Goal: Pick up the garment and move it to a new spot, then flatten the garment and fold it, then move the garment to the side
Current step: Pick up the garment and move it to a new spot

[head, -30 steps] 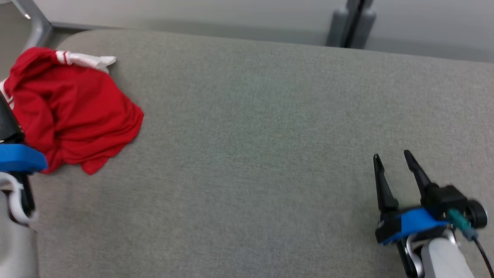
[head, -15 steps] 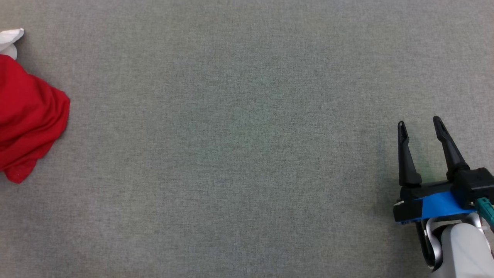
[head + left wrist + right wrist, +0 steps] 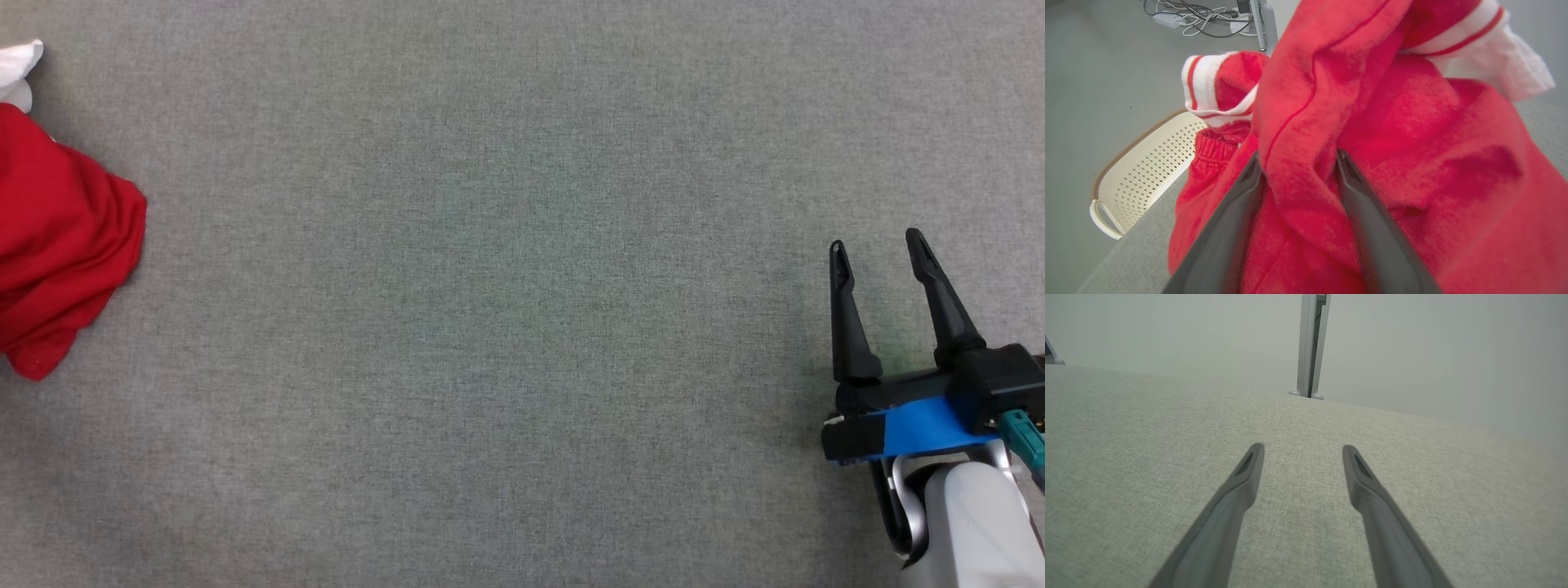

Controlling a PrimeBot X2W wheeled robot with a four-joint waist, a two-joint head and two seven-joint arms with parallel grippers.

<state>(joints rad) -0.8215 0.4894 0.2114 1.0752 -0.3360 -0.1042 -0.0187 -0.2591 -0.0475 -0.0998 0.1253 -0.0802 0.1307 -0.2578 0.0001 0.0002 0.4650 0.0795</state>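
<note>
The garment [image 3: 57, 245] is a crumpled red piece with white striped cuffs, lying on the grey table at the left edge of the head view. In the left wrist view the garment [image 3: 1412, 143] is very close. My left gripper [image 3: 1298, 155] is pushed into it, jaws wide apart, with a raised red fold standing between the two fingers [image 3: 1229, 228]. My right gripper [image 3: 875, 239] hovers open over bare table at the lower right, far from the cloth. In the right wrist view the right gripper [image 3: 1302, 448] has nothing between its fingers.
The grey fabric table [image 3: 506, 327] spreads across the head view. A cream perforated basket [image 3: 1147, 163] stands beside the table's edge under the garment, with cables [image 3: 1200, 16] on the floor beyond. A grey post [image 3: 1312, 343] rises behind the far edge.
The head camera has swung, so the garment now sits at the picture's left edge and the left arm has left the picture. The right gripper stays open, slightly higher in the view.
</note>
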